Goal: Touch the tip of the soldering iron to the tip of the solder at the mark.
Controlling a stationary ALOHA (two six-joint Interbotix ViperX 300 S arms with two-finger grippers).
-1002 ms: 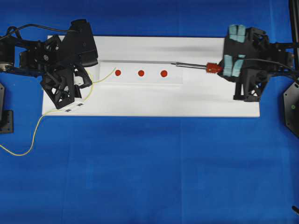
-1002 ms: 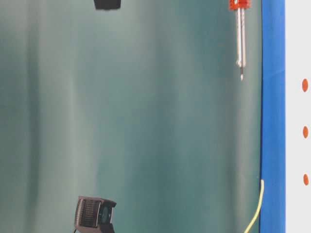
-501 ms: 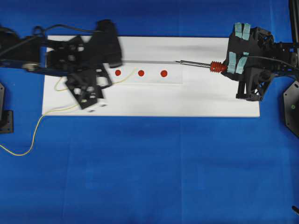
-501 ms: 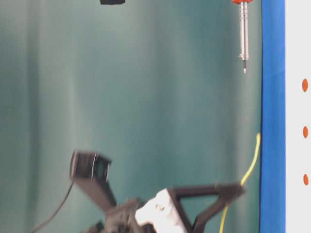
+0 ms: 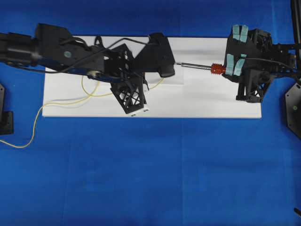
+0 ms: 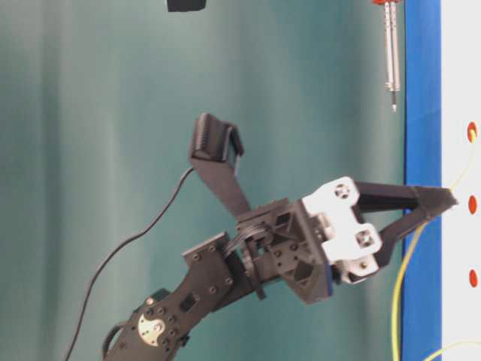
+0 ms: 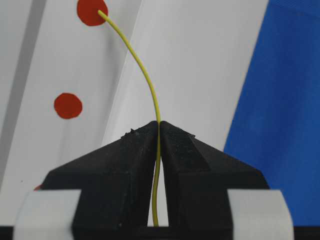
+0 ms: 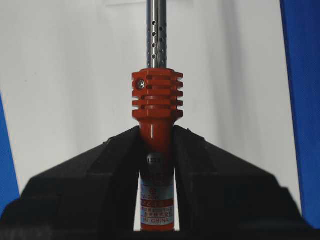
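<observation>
My left gripper (image 7: 159, 125) is shut on the thin yellow solder (image 7: 142, 70), whose free tip rests on a red mark (image 7: 90, 11); a second mark (image 7: 68, 105) lies nearer. Overhead, this gripper (image 5: 145, 87) reaches over the middle of the white board (image 5: 211, 99) and hides the marks, while the solder (image 5: 89, 94) trails off to the left. My right gripper (image 8: 157, 129) is shut on the orange body of the soldering iron (image 8: 157, 100). From table level, the iron (image 6: 391, 68) hangs above the board, its tip apart from the solder's tip at the mark (image 6: 472, 131).
The board lies on a blue cloth (image 5: 150, 174). Slack solder loops off the board's left edge onto the cloth (image 5: 28, 136). Black mounts stand at the left (image 5: 5, 122) and right (image 5: 292, 108) edges. A black cord (image 6: 128, 248) trails from the left arm.
My left arm has swept right across the board with the solder, bringing its tip to the mark nearest the iron. The iron has sunk slightly closer to the board.
</observation>
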